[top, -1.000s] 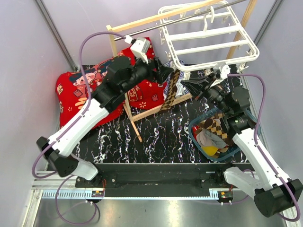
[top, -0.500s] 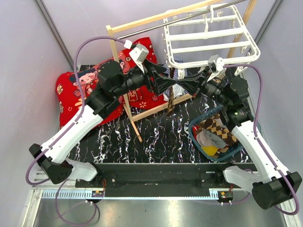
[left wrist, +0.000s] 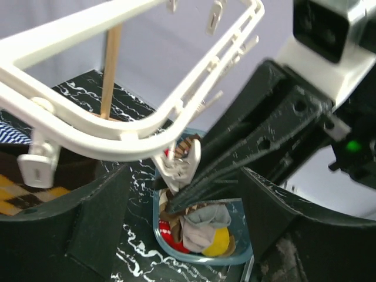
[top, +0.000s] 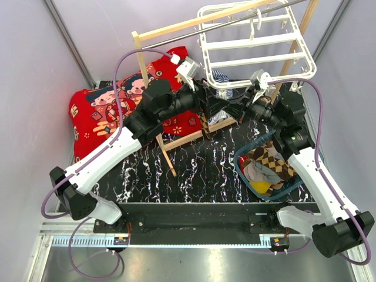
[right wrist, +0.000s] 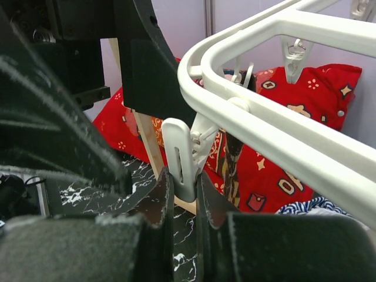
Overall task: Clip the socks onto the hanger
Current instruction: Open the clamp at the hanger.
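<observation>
The white grid hanger (top: 252,44) hangs from the metal bar at the back right. My right gripper (right wrist: 183,182) is shut on a white clip peg (right wrist: 179,155) at the hanger's near left corner; it also shows in the top view (top: 236,108). My left gripper (left wrist: 182,179) is open and empty, its jaws wide on either side of that peg (left wrist: 179,167); it faces the right gripper in the top view (top: 212,106). A checkered sock (right wrist: 234,155) hangs just behind the peg, and shows in the top view (top: 215,117). More socks (top: 267,167) lie in the basket.
A blue-rimmed basket (top: 242,167) stands at the right under my right arm. The wooden pole rack (top: 150,88) stands behind and left of the grippers. A red printed cushion (top: 100,106) lies at the back left. A blue-and-white striped cloth (top: 220,75) lies under the hanger.
Both grippers have moved closer together at the hanger's near left corner. The hanger has swung a little left. The sock that dangled below the grippers now sits higher.
</observation>
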{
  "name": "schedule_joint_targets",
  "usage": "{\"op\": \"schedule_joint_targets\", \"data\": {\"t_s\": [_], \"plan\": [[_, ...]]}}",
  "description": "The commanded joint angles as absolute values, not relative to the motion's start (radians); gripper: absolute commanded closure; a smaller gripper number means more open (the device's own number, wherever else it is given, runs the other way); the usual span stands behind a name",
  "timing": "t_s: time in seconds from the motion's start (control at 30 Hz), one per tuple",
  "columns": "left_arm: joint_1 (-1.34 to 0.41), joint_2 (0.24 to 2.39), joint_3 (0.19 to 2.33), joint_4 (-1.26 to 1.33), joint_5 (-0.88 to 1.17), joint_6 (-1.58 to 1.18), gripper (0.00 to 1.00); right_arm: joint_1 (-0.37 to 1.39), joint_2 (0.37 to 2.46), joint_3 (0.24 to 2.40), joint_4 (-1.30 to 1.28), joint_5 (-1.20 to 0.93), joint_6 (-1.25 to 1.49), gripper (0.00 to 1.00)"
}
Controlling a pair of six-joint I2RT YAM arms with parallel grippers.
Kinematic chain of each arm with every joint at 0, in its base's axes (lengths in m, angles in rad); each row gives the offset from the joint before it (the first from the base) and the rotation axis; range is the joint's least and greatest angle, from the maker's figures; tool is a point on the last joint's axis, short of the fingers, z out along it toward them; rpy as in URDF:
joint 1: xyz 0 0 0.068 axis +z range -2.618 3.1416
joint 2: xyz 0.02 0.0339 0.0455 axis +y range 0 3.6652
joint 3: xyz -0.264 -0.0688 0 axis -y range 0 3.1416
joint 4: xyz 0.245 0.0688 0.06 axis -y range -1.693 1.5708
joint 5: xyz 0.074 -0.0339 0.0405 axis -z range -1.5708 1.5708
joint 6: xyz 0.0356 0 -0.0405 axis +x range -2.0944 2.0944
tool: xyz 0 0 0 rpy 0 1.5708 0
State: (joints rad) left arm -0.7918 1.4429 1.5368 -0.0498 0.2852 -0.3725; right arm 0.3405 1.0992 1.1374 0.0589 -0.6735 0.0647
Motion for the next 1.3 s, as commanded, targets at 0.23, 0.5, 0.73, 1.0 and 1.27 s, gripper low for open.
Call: {"op": "schedule_joint_targets", "data": {"t_s": [0.23, 0.5, 0.73, 1.0, 1.27], "plan": [[-0.787, 1.485, 1.62, 0.038, 0.195, -0.56, 0.32, 0.347, 1.005, 1.0, 0.242, -0.522, 0.118, 0.74], [-0.801, 1.496, 1.66, 0.035, 0.195, -0.571, 0.33, 0.347, 0.98, 0.948, 0.339, -0.433, 0.12, 0.64], [-0.816, 1.523, 1.704, 0.023, 0.204, -0.571, 0.33, 0.347, 0.968, 0.92, 0.399, -0.376, 0.115, 0.58], [-0.821, 1.535, 1.732, 0.011, 0.196, -0.569, 0.33, 0.347, 0.933, 0.885, 0.463, -0.348, 0.129, 0.55], [-0.831, 1.546, 1.766, 0.003, 0.192, -0.575, 0.33, 0.345, 0.893, 0.871, 0.483, -0.319, 0.109, 0.56]]}}
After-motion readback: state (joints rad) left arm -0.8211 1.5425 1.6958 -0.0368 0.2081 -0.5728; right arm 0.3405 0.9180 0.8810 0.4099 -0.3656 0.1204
